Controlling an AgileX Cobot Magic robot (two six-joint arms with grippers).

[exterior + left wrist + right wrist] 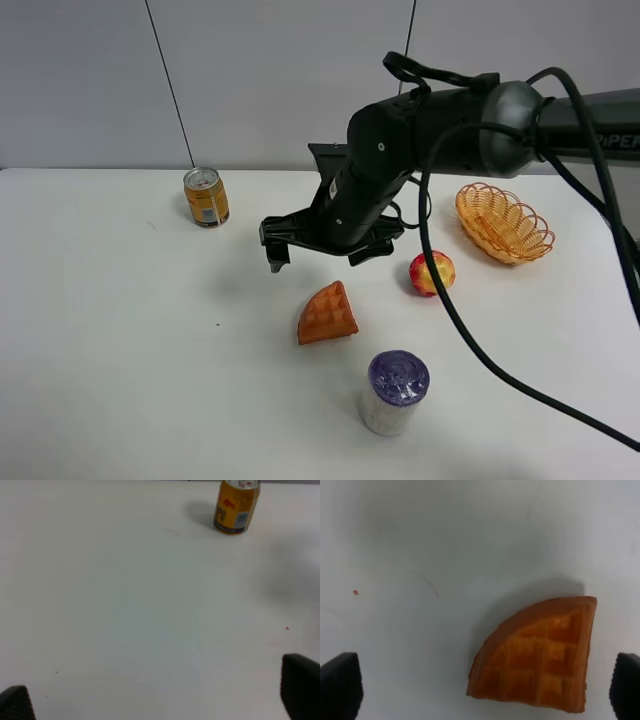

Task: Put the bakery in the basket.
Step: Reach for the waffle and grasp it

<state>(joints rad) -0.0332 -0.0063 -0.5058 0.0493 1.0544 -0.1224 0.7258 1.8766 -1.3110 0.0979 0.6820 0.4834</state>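
Overhead, the right arm reaches in from the right and across the middle. Right end effector hangs above the white surface, fingers spread wide, holding nothing. Bakery, an orange-brown waffle wedge, lies flat on the surface just nearer than that end effector; in the right wrist view it sits between the two fingers, closer to one of them and touching neither. Basket stands at the far right, well apart from the bakery. Red-yellow fruit rests between the two, right of the wedge. Purple-lidded container stands near, just right of the wedge. Orange can stands upright at the far left. Left end effector: fingers wide apart over bare surface, the can far beyond it.
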